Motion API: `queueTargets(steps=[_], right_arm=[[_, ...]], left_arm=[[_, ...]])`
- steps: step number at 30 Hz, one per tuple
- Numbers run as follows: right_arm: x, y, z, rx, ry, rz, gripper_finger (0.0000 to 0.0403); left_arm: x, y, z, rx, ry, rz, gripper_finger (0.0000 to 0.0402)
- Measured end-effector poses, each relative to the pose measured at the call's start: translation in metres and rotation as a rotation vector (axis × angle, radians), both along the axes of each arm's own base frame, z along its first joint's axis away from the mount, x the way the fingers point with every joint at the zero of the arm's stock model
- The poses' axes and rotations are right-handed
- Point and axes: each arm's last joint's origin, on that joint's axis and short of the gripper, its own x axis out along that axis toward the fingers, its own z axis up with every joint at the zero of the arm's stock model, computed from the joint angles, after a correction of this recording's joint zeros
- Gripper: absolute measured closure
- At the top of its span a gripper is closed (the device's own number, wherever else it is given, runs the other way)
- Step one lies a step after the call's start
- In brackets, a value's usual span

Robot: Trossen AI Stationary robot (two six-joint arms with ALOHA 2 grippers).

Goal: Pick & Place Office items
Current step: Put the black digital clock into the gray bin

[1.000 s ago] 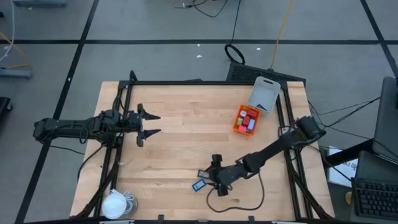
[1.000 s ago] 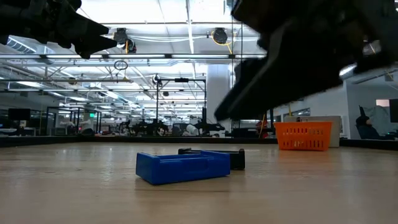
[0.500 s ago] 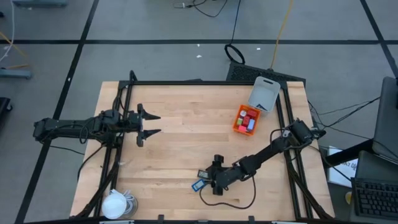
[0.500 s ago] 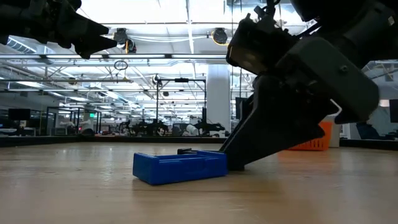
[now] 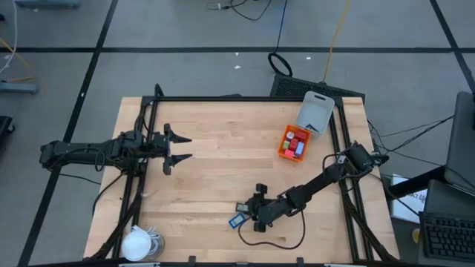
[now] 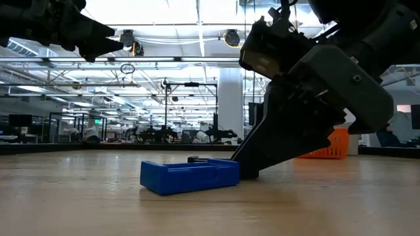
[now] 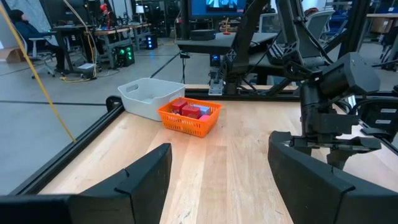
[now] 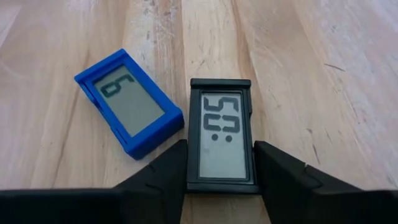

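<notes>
A dark flat rectangle with a grey display lies on the wooden table near its front edge, with a blue flat rectangle close beside it, also display up. In the high view the dark piece lies just beyond the blue one. My right gripper is down at the table, shut on the dark piece; the low view shows its finger behind the blue piece. My left gripper waits open above the table's left part. My right gripper pinches the dark rectangle between its two fingers, one on each long side, at the end nearest the gripper. The fingers slant down from the table's right side and run along the piece. It lies flat on the table, display up.
An orange basket holding red and blue pieces stands at the far right, with a white bin behind it. A white round lump sits at the near left corner. A thin black cord loops near the front edge.
My right gripper has come down to the table at the dark rectangle and rolled a little about its own axis; over the last half second it has stayed in place. Both rectangles lie where they were.
</notes>
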Motion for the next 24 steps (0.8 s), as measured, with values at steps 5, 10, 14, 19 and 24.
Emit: queueTargets(steps=[5, 10, 14, 19, 24], right_arm=[[0.000, 0.000, 0.000, -0.005, 0.001, 0.004, 0.0248], [0.000, 0.000, 0.001, -0.016, 0.002, 0.016, 0.0236], [-0.002, -0.001, 0.008, -0.013, 0.002, 0.027, 0.0244], [-0.009, -0.005, 0.025, -0.031, 0.025, 0.026, 0.0250], [-0.016, -0.010, 0.046, -0.061, 0.029, 0.002, 0.0242]], left_arm=[[0.000, 0.000, 0.000, 0.000, 0.000, 0.000, 0.0131], [0.000, 0.000, 0.000, 0.000, 0.000, 0.000, 0.0131], [0.000, 0.000, 0.000, 0.000, 0.000, 0.000, 0.0131], [0.000, 0.000, 0.000, 0.000, 0.000, 0.000, 0.0131], [0.000, 0.000, 0.000, 0.000, 0.000, 0.000, 0.0131]])
